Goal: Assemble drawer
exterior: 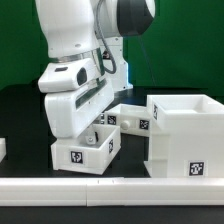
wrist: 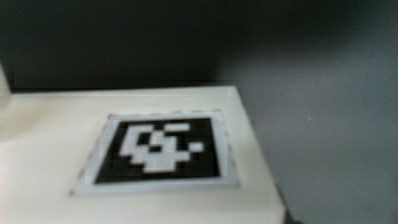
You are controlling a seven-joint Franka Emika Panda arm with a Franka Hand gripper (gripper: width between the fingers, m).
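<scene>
The large cube housing (exterior: pixel 185 135), white with its top open, stands at the exterior view's right with a tag on its front. One small box tray (exterior: pixel 85 152) lies at the front left, and a second tray (exterior: pixel 130 118) lies behind it, against the housing. My gripper (exterior: pixel 92 133) reaches down into the front tray. The bulky white hand hides its fingers, so I cannot tell whether they are open or shut. The wrist view is blurred and shows a white face with a black-and-white tag (wrist: pixel 160 150) very close. No fingers show there.
A long white rail (exterior: pixel 110 186) runs along the table's front edge. A small white piece (exterior: pixel 3 150) shows at the exterior view's left edge. The table is black (wrist: pixel 320 110), with a green wall behind it.
</scene>
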